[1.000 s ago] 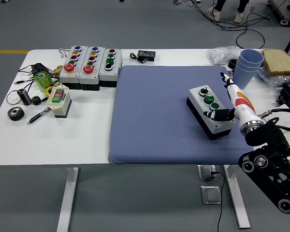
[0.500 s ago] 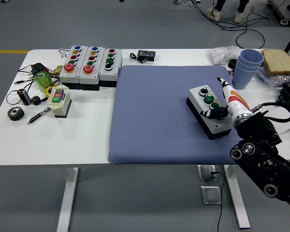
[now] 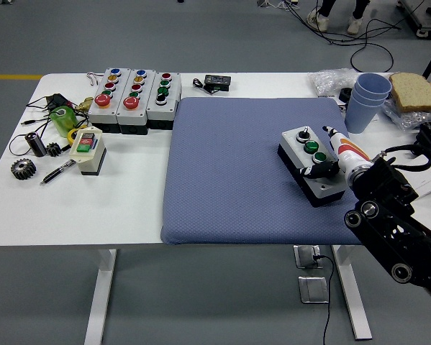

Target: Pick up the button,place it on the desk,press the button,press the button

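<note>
A grey button box (image 3: 309,159) with a black base lies on the blue mat (image 3: 237,165) at its right side. It carries a black knob at the far end and a green button (image 3: 311,146) behind my hand. My right hand (image 3: 329,159) comes in from the lower right and rests over the box's near end. Its dark fingers (image 3: 317,170) are curled down onto the box top, and a white finger (image 3: 333,136) points away along the box's right side. My left arm is out of view.
Three more button boxes (image 3: 134,97) stand at the back left, with a small switch box (image 3: 88,149), gears, a pen and cables. Blue cups (image 3: 366,100), bread (image 3: 415,90) and plastic bags sit at the back right. A black device (image 3: 216,81) lies behind the mat.
My right arm has come down, and the hand has lowered onto the box at its near end. The green button now shows clear of the fingers. The box has stayed in place.
</note>
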Robot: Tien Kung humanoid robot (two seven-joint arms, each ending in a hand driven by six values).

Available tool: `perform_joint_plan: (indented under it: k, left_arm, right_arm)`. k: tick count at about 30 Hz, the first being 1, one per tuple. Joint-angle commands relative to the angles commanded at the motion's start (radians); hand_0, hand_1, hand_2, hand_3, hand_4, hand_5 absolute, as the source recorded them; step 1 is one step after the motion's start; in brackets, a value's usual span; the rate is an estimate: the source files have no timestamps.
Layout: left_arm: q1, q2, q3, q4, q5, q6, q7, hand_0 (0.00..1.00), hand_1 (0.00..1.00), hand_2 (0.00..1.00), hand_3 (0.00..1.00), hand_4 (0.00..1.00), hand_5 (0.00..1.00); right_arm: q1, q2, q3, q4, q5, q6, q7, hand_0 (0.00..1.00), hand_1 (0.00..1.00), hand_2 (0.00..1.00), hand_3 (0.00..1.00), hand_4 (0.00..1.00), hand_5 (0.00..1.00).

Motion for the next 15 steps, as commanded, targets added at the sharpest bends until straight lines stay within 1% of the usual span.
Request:
perform_joint_plan:
  k: [1, 6, 7, 12, 13, 15]
  left_arm:
    - [0.0, 0.0, -0.001, 0.0, 0.001, 0.0, 0.0, 0.647, 0.707, 0.737, 0.649, 0.399, 0.739]
    - [0.004, 0.001, 0.018, 0.0, -0.017, 0.002, -0.002, 0.647, 0.707, 0.737, 0.649, 0.399, 0.739]
    - [0.005, 0.001, 0.018, 0.0, -0.017, 0.002, -0.001, 0.648, 0.707, 0.737, 0.649, 0.397, 0.736]
    - [0.009, 0.001, 0.01, 0.0, -0.005, 0.001, 0.001, 0.648, 0.707, 0.737, 0.649, 0.397, 0.736]
    - [0.01, 0.001, 0.007, 0.0, -0.002, 0.001, 0.001, 0.647, 0.705, 0.736, 0.649, 0.399, 0.739]
    - [0.011, 0.0, 0.001, 0.0, 0.006, 0.001, 0.003, 0.647, 0.705, 0.736, 0.649, 0.399, 0.739]
  right_arm:
    - [0.001, 0.0, 0.0, 0.0, -0.001, 0.001, 0.0, 0.943, 0.765, 0.855, 0.889, 0.998, 0.152]
    - [0.007, 0.001, -0.001, -0.014, -0.009, 0.031, 0.0, 0.943, 0.765, 0.855, 0.889, 0.998, 0.152]
    - [0.007, 0.001, -0.002, -0.016, -0.008, 0.035, 0.0, 0.808, 0.639, 0.748, 0.848, 0.998, 0.17]
    - [0.011, 0.003, -0.016, -0.034, 0.004, 0.065, 0.0, 0.808, 0.639, 0.748, 0.848, 0.998, 0.17]
    - [0.011, 0.004, -0.017, -0.037, 0.003, 0.068, 0.0, 0.666, 0.524, 0.661, 0.829, 0.998, 0.183]
    - [0.013, 0.005, -0.017, -0.044, -0.005, 0.075, 0.0, 0.666, 0.524, 0.661, 0.829, 0.998, 0.183]
